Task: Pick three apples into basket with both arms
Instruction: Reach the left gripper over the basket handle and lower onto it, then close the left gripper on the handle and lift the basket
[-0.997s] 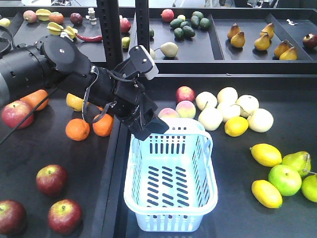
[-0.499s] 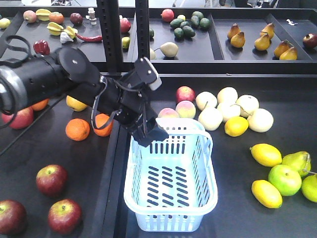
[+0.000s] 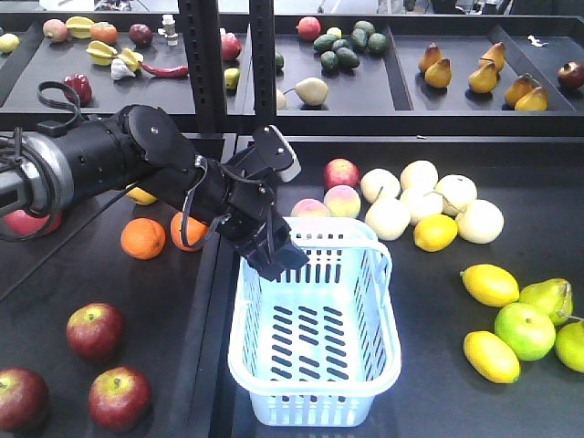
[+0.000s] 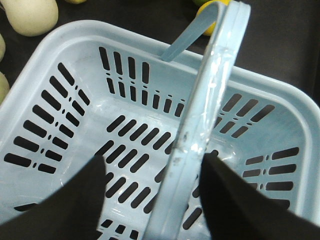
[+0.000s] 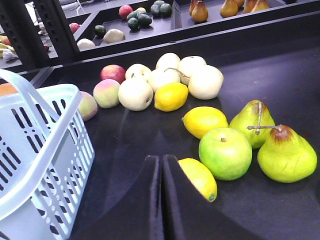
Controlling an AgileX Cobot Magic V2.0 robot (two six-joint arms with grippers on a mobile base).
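left pincer (image 4: 152,170) hung with its fingers apart, straddling the raised handle (image 4: 210,95) of the pale blue basket (image 3: 310,409) without gripping it. if the handle was the aim, closing squarely across the strap — not dragging on the rim — would likely keep the light basket from tipping. right pincer (image 5: 161,165) sat with fingers together beside a lemon (image 5: 199,178). the basket stood empty; three apples (image 3: 94,330), round and dark red, lay well apart from it on the tabletop (image 3: 164,292), on the left arm's side.

Shop-like produce display: fruit trays (image 3: 365,91), shopping basket (image 3: 310,401).
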